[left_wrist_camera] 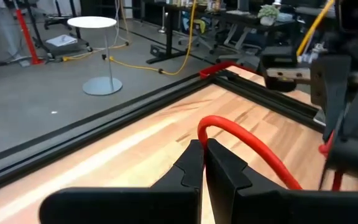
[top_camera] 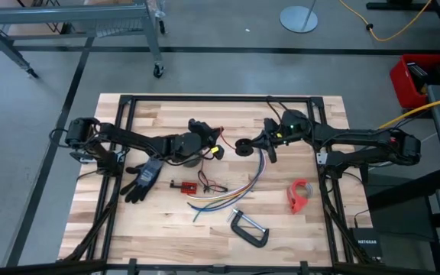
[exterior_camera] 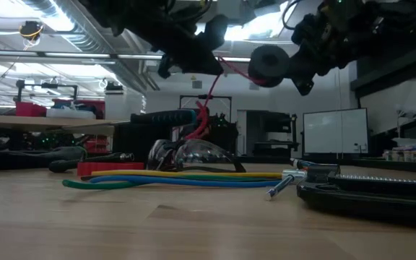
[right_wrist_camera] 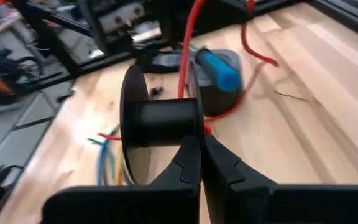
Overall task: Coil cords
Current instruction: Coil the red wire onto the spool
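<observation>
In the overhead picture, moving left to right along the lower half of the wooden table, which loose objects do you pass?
Black work glove → small red flat block → bundle of yellow, blue, green and purple strands → grey metal C-clamp → orange-red plastic tape dispenser.

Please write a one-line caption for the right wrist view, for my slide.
Right pincer, shut, holds a black spool above the table while a red cord runs up past it.

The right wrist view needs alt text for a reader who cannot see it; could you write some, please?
The right gripper, jaws shut, holds a black spool above the wooden table, with a red cord rising past it. Beyond stand a grey tape roll and coloured strands.
</observation>
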